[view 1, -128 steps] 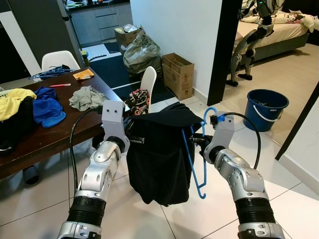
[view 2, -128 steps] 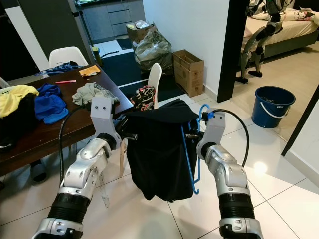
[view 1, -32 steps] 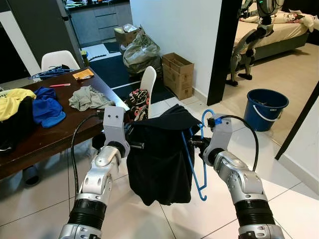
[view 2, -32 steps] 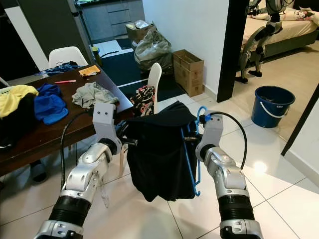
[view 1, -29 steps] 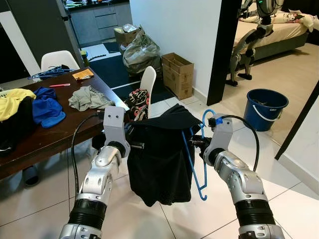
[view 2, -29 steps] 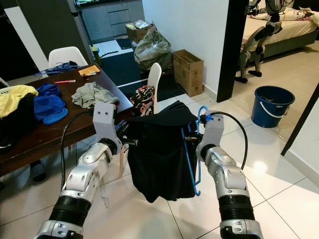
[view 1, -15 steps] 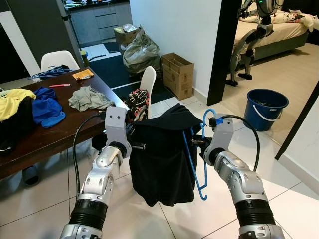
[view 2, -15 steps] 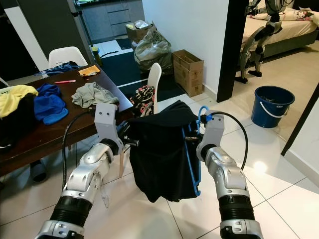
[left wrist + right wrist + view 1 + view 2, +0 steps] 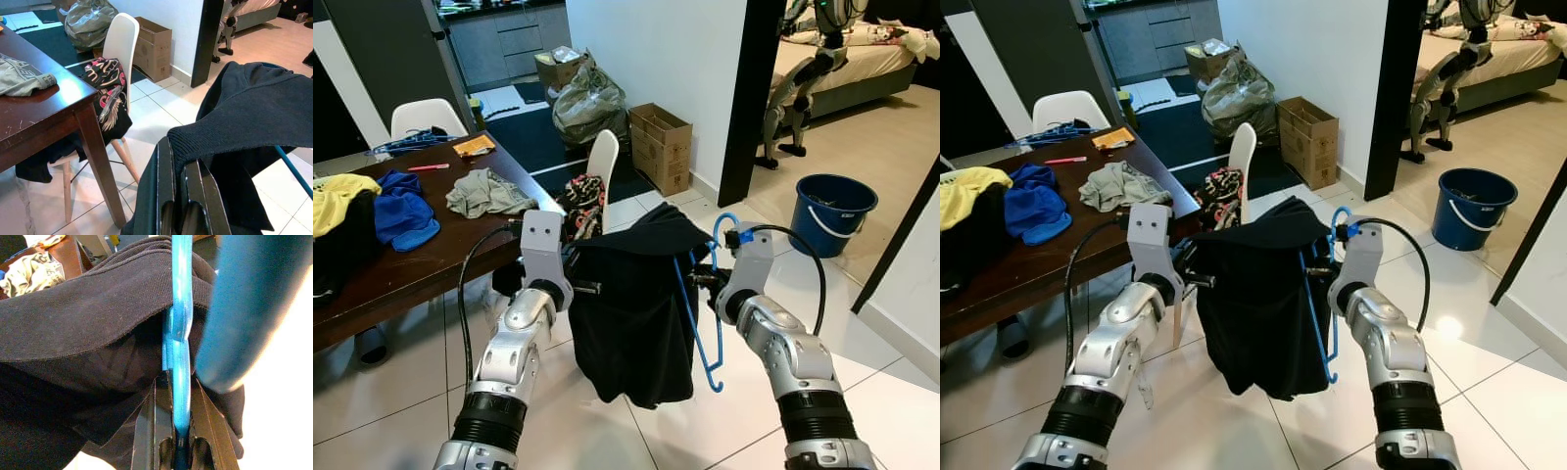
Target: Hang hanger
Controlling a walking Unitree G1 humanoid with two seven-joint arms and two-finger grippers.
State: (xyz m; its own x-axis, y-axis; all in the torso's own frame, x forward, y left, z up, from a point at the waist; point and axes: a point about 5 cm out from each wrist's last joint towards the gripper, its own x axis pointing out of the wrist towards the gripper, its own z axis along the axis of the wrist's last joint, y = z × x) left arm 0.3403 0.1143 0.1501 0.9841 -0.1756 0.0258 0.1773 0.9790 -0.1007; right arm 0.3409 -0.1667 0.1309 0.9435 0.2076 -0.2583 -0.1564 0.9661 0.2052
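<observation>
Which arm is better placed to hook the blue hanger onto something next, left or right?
Right, probably. The right gripper is clamped on the blue hanger, its hook just above that wrist. The left gripper only pinches the black garment.

no readable text, labels or numbers

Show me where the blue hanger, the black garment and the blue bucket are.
blue hanger (image 9: pixel 692 299): left eye view, on its long side bar.
black garment (image 9: pixel 631 323): left eye view, on the hanging front cloth.
blue bucket (image 9: pixel 830 223): left eye view, on its outer wall.
</observation>
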